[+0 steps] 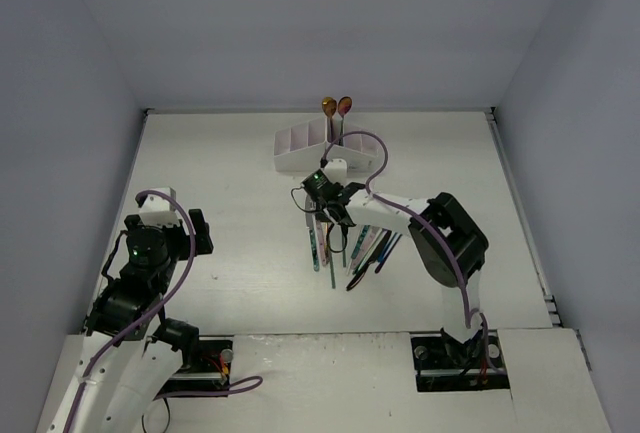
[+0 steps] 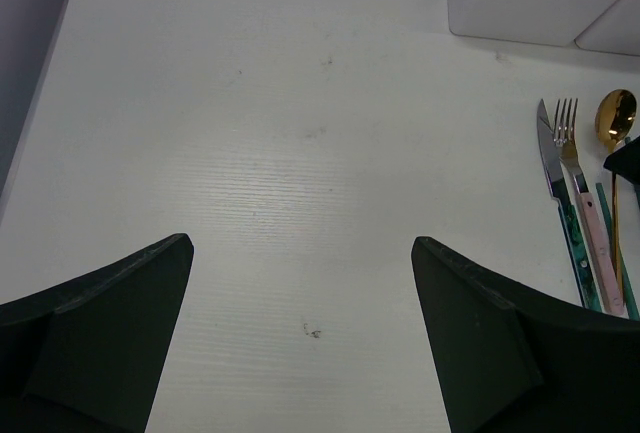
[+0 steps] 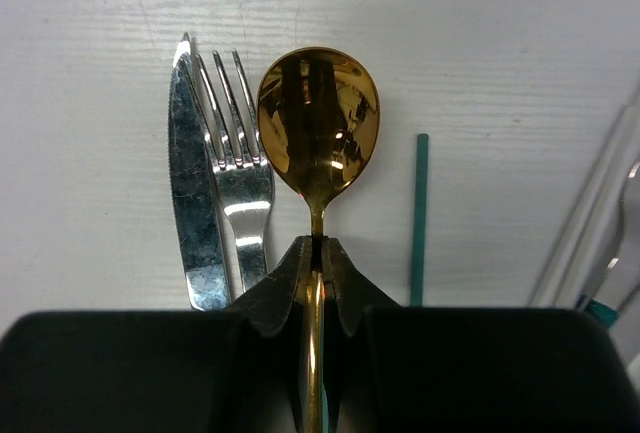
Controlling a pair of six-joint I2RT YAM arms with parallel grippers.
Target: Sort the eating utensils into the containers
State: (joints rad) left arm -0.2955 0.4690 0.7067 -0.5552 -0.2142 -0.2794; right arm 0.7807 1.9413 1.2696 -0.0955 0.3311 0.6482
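Just in front of the white organiser box (image 1: 300, 160), on its near side, the right gripper (image 3: 317, 251) has its fingers (image 3: 283, 288) pressed together on the thin neck of a gold spoon (image 3: 318, 118), pinching it right below the bowl. The spoon points toward the box. Whether it is off the table (image 2: 250, 153) I cannot tell. A fork (image 3: 240, 158) lies touching its left side, and a knife (image 3: 192, 193) lies against the fork. A teal chopstick (image 3: 420, 213) lies a little apart on the spoon's right. More utensils lie in a loose row nearer the arm bases than the box. Two copper spoons (image 1: 336, 106) stand upright in the far side of the box. Well to the left of the box, the left gripper (image 2: 300, 243) hangs over bare table with its fingers (image 2: 110, 323) spread wide and nothing between them.
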